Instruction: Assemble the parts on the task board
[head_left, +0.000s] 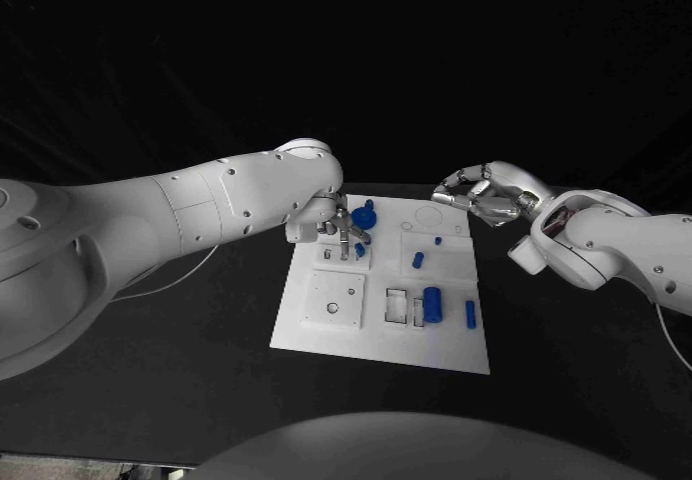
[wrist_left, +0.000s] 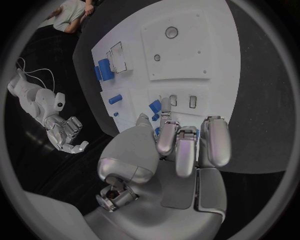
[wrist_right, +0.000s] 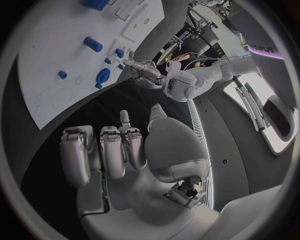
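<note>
The white task board (head_left: 382, 300) lies mid-table. My left hand (head_left: 329, 225) hovers over its far left part, beside a round blue part (head_left: 365, 213). In the left wrist view the left hand (wrist_left: 181, 145) has its thumb and one fingertip (wrist_left: 165, 105) on either side of a small blue part (wrist_left: 155, 105); whether they grip it I cannot tell. Its other fingers are curled in. A blue cylinder (head_left: 431, 300) and a slim blue part (head_left: 470, 314) lie on the board's near right. My right hand (head_left: 483, 195) hangs off the far right corner, fingers curled, holding nothing.
Two small blue parts (head_left: 418, 260) (head_left: 437, 240) lie mid-board. A square plate with holes (head_left: 335, 297) sits on the board's near left. A thin cable (head_left: 173, 280) runs over the black table to the left. The right arm (head_left: 620, 250) reaches in beside the board's right edge.
</note>
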